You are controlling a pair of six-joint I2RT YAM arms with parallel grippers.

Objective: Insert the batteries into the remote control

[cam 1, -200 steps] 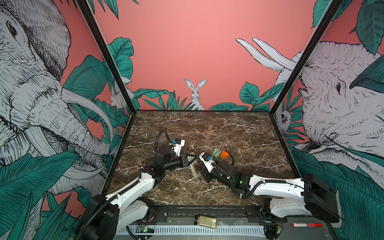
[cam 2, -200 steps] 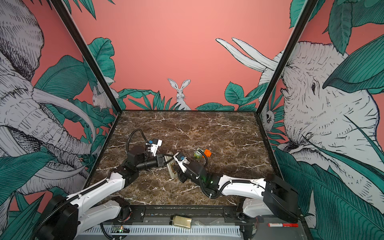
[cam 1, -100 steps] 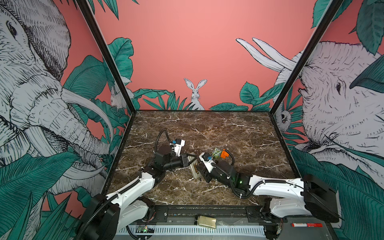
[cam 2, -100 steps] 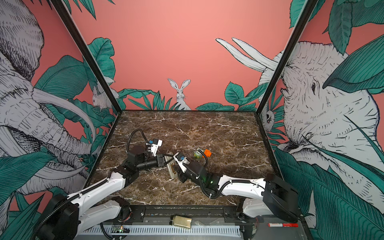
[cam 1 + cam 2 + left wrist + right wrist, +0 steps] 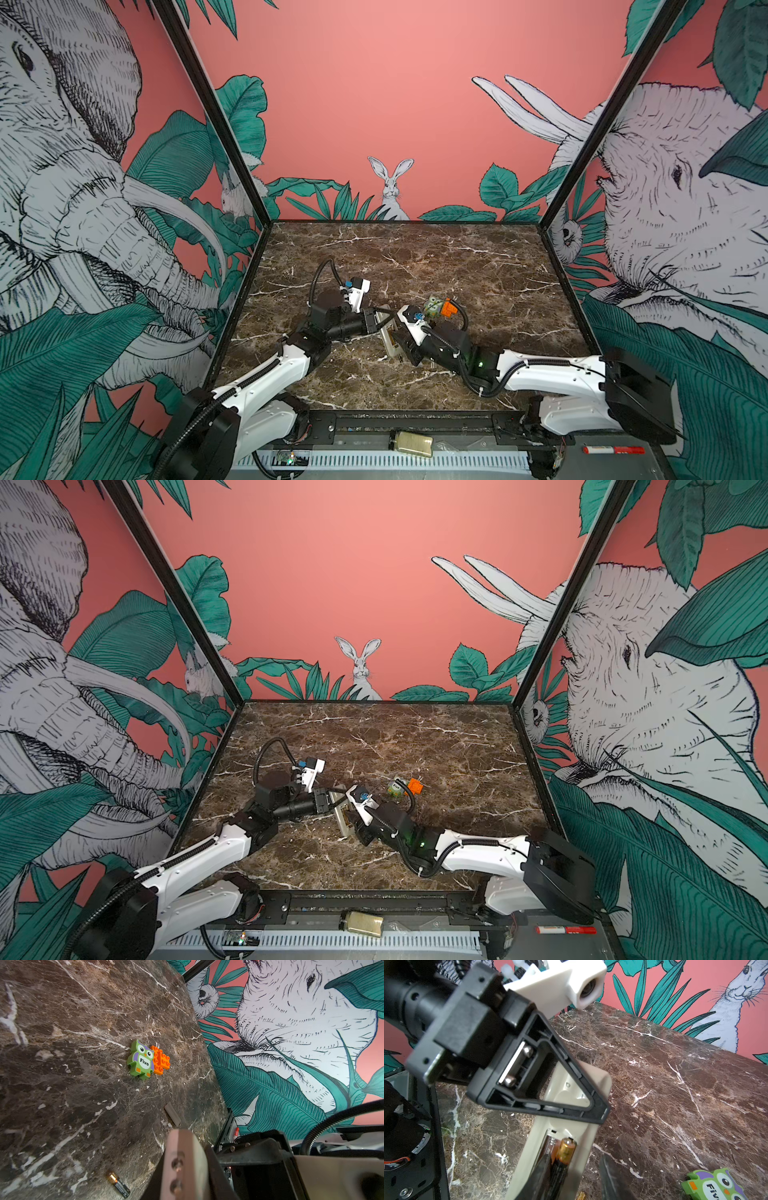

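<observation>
The remote (image 5: 389, 341) sits mid-table (image 5: 457, 266) between both arms, its pale back and open recess showing. The left gripper (image 5: 377, 323) is partly closed, pinching the remote's far end. 1 triangular finger (image 5: 598, 1114) lies flat across its back. The right gripper (image 5: 575, 1156) stands partly apart at the recess end. 1 dark finger (image 5: 543, 1169) sits in the recess against a battery (image 5: 564, 1153), and the other is beside the remote's edge, so it grips nothing clearly. A 2nd battery (image 5: 118, 1184) lies loose on the table. An owl block (image 5: 141, 1060) and an orange block (image 5: 162, 1059) touch each other, beyond the right arm.
</observation>
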